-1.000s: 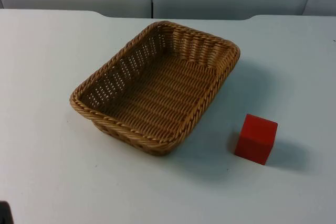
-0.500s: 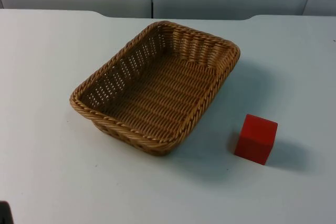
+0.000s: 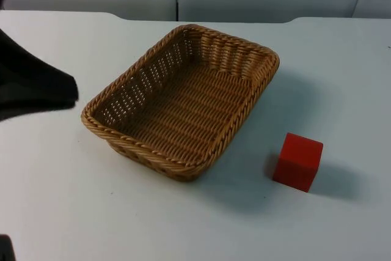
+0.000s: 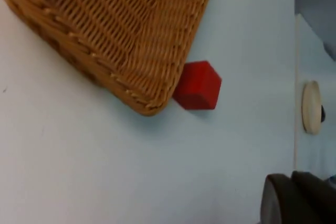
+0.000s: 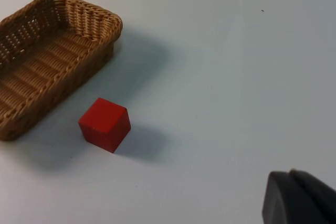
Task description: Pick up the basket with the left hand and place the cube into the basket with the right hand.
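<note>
Presently the basket [image 3: 181, 99] sits flat and empty mid-worktop [image 3: 55, 200], its mouth upward. The cube [image 3: 298, 162] stands just beside its right corner, apart from the rim, with open room on its outer sides. The left tool [image 3: 36, 87] is near the basket's left rim, not touching; its state cannot be told. The right tool [image 5: 299, 198] waits well off the cube, state likewise unclear.

You now have the left arm [image 3: 33, 87] in the top view, a dark shape near the basket's [image 3: 183, 99] left rim, not touching it.
</note>
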### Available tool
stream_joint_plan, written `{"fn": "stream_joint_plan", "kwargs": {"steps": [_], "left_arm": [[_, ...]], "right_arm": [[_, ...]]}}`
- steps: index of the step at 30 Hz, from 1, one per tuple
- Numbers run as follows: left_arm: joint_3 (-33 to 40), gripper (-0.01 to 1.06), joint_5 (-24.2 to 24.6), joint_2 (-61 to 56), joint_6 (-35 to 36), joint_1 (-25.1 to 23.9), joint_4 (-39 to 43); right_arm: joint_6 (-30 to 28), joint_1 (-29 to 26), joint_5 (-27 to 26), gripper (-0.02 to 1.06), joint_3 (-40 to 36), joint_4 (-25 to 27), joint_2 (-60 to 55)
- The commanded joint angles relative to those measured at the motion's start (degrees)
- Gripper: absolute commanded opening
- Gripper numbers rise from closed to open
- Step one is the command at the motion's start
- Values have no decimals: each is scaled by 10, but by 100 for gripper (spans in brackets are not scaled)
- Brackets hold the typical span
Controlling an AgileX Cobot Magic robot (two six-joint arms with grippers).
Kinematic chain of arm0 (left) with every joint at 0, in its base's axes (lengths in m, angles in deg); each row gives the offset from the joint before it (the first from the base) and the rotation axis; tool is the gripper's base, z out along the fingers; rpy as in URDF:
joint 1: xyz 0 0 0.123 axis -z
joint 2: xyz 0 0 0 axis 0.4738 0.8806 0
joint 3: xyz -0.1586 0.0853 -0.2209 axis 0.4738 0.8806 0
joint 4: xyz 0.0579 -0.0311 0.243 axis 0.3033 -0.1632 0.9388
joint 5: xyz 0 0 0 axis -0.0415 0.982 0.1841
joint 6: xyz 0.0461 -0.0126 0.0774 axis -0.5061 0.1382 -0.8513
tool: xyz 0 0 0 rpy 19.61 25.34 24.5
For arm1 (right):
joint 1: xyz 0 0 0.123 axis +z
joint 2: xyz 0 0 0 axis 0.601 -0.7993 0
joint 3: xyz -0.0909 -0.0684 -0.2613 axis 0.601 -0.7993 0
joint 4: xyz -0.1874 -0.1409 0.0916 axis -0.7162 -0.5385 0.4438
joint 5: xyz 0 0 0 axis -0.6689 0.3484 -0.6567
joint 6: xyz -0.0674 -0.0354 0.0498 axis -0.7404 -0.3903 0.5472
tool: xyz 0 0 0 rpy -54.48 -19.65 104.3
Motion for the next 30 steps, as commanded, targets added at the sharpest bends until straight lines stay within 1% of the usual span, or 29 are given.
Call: {"fn": "stream_joint_plan", "kwargs": {"steps": [1,2,4,5,7,8,10,11,13,15,20,25,30], "left_arm": [[4,11,22,64,-50,3,-53],[4,17,22,88,-55,3,-62],[4,32,3,137,-55,3,-76],[4,32,3,137,-55,3,-76],[0,50,-25,171,-55,3,-101],[-2,57,-41,187,-55,3,-121],[-10,64,-67,210,-56,3,-159],[-10,64,-67,210,-56,3,-159],[-20,65,-86,229,-75,3,-191],[-35,65,-93,248,-96,3,-217],[-66,65,-92,299,-115,3,-218],[-83,65,-78,346,-128,3,-218],[-98,65,-78,384,-143,3,-218]], "right_arm": [[-1,2,-6,0,-3,4,2],[-1,2,-6,0,-3,4,2],[-1,2,-6,0,-3,4,2],[-1,2,-6,0,-3,4,2],[-1,2,-6,0,-3,4,2],[-1,2,-6,0,-3,4,2],[-1,2,-6,0,-3,4,2],[-1,2,-6,0,-3,4,2],[-1,2,-6,0,-3,4,2],[-1,2,-6,0,-3,4,2],[-1,2,-6,0,-3,4,2],[-1,2,-6,0,-3,4,2],[-1,2,-6,0,-3,4,2]]}}
